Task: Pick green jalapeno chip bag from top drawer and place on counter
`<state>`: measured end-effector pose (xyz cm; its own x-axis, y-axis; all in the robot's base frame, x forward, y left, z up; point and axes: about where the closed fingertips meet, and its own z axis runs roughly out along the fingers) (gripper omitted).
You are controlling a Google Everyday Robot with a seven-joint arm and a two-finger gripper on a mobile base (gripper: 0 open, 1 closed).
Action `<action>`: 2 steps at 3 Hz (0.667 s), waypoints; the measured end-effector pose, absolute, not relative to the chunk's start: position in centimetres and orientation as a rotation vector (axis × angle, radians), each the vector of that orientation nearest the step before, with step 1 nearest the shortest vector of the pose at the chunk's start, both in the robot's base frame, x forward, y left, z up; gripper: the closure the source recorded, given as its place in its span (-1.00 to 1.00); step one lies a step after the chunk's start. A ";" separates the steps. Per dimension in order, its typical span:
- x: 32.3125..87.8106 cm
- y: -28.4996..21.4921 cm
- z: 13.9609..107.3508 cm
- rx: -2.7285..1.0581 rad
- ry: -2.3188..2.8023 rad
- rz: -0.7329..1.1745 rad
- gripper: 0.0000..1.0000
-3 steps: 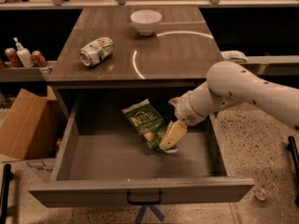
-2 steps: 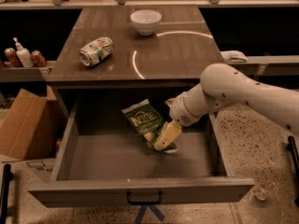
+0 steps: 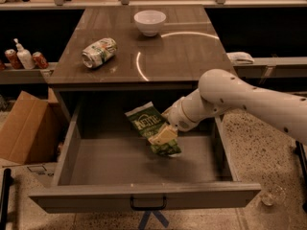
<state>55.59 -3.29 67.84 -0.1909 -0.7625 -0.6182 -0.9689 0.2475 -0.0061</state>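
The green jalapeno chip bag (image 3: 143,120) lies inside the open top drawer (image 3: 67,145), toward the back and right of middle. It is slanted, with its dark lettered end to the upper left and its lighter end to the lower right. The gripper (image 3: 163,136) is down in the drawer on the bag's lower half, its pale tip overlapping the bag. From this angle you cannot tell whether it has closed on the bag or only rests against it. The white arm (image 3: 249,97) reaches in from the right, over the drawer's right wall.

You are at the grasp step, and the bag is not yet out of the drawer. Next you need a firm hold on the crinkly bag. Then lift high enough to clear the edge of the table (image 3: 187,56), which overhangs the drawer's back. The bare front right of the table looks the likeliest spot, away from the crushed can (image 3: 99,52) and the white bowl (image 3: 149,22).
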 end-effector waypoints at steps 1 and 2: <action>55.3 -3.0 68.0 -1.559 2.000 0.563 0.32; 54.3 -3.8 69.8 -1.530 1.941 0.594 0.77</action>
<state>54.32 -3.75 69.80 -0.1637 -0.7072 -0.6878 -0.9710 0.2387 -0.0143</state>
